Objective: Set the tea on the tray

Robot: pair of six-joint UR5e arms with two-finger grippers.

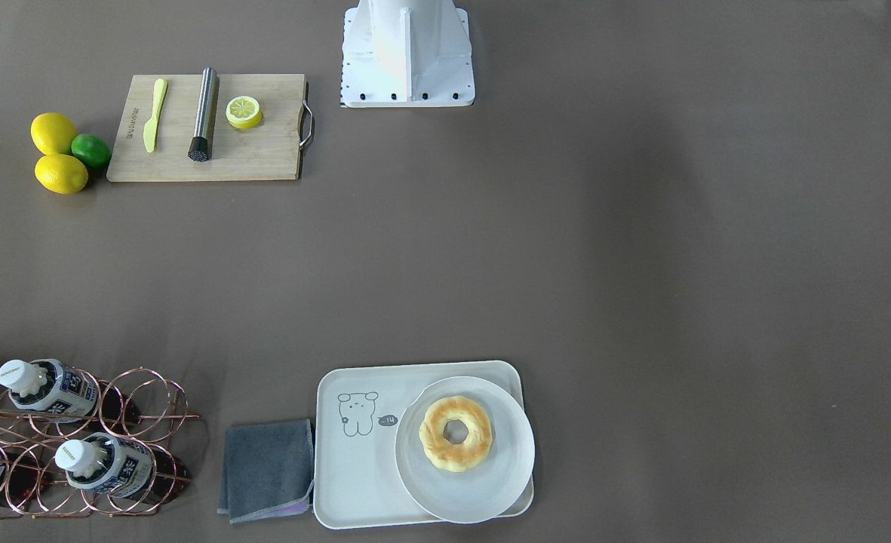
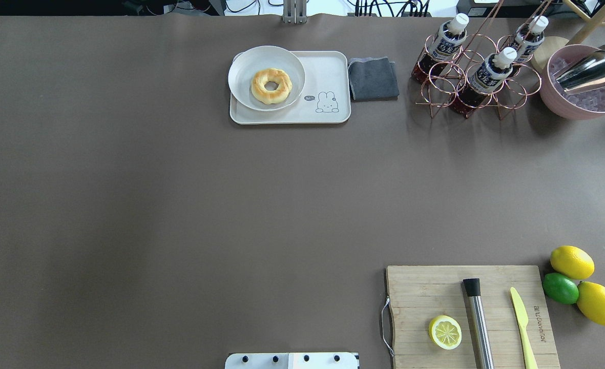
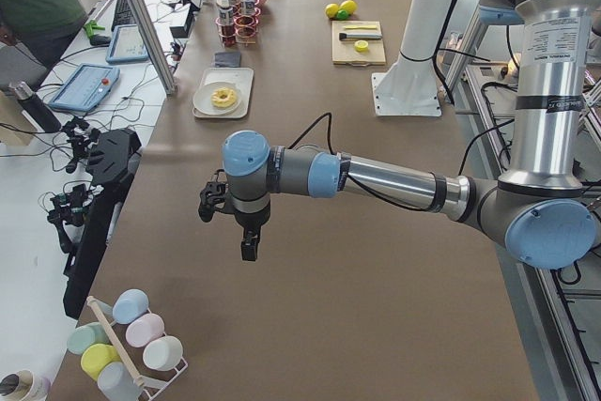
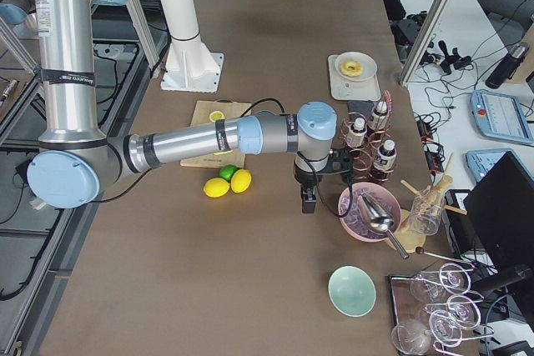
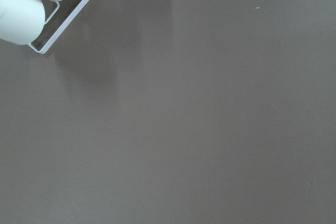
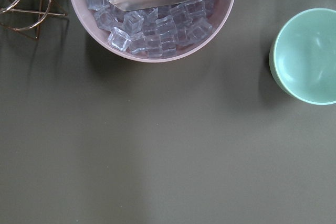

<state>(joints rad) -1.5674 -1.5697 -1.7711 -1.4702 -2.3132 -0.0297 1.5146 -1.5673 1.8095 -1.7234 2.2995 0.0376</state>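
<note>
Three tea bottles sit slanted, caps up, in a copper wire rack (image 2: 479,77) at the tabletop's (image 2: 179,205) far edge, robot's right side: a tea bottle nearest the cloth (image 2: 446,42), a middle tea bottle (image 2: 488,72) and a third tea bottle (image 2: 528,35) behind it. None is on the tray (image 2: 328,69). The tray lies near the far edge w/ a round white plate (image 2: 246,61) over its left part in the overhead view, a doughnut (image 2: 271,85) on the plate, and the drawn-animal end bare. A folded grey cloth (image 2: 373,78) lies just beside the tray, btw it and the rack. A pink bowl of ice cubes (image 2: 584,100) w/ a metal scoop (image 2: 589,72) stands beside the rack. The right pincer (image 4: 307,203) points down and seems to hang near that bowl and the rack, touching nothing; it shows only in a side view, so open or clenched can't be told. The left pincer (image 3: 246,245) hangs over bare tabletop toward the robot's left end, well apart from tray and bottles; its state can't be told either. Near the robot, a wooden cutting board (image 2: 425,292) carries a lemon half (image 2: 444,332), a steel muddler (image 2: 479,328) and a yellow-green knife (image 2: 522,328).
</note>
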